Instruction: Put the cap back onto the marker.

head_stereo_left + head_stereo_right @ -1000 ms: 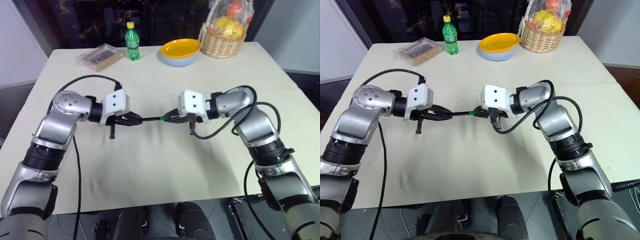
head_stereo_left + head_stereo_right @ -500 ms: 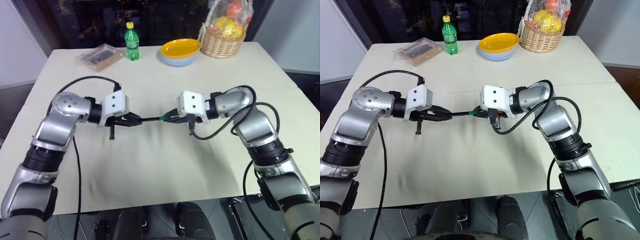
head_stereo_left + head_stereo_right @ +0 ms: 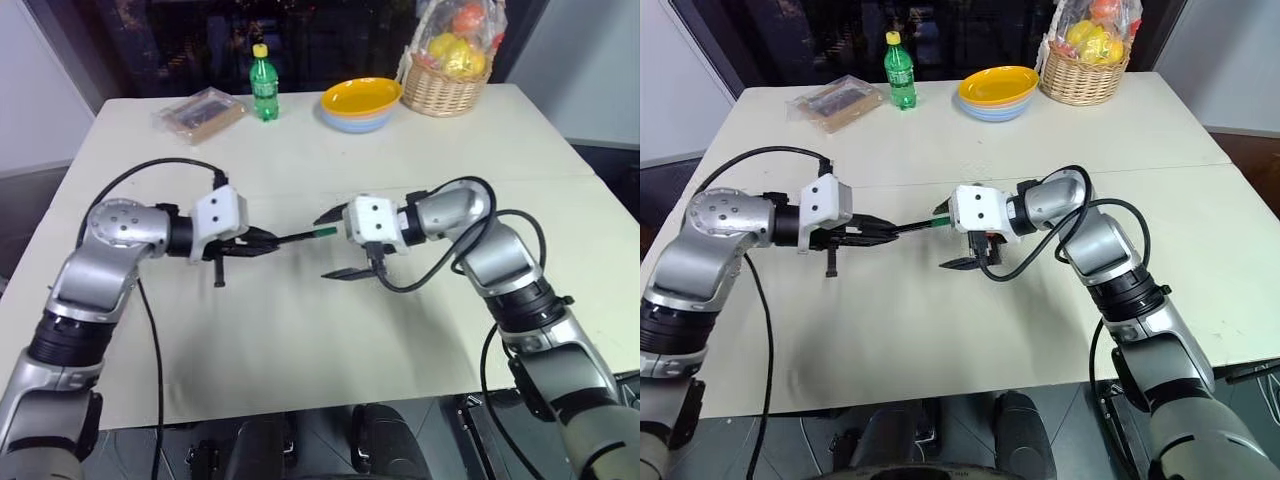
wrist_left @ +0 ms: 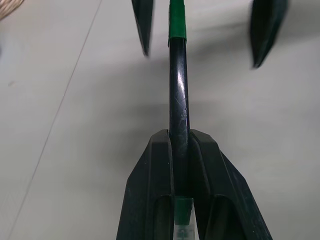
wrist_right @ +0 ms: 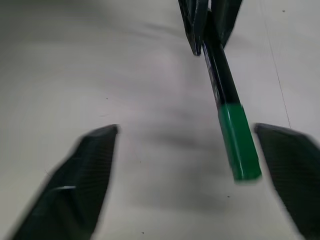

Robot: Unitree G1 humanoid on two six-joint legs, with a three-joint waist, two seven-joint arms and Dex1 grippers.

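Above the tabletop (image 3: 300, 340):
left claw (image 3: 268, 241): clamped on the marker (image 3: 296, 237), cap (image 5: 239, 141) fitted
right claw (image 3: 329, 243): spread wide, holding nothing

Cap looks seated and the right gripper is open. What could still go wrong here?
The cap sits between the open right gripper fingers, so pulling back askew might knock it loose. The marker is held only at its far end by the left gripper, above the table; a bump could lever it out.
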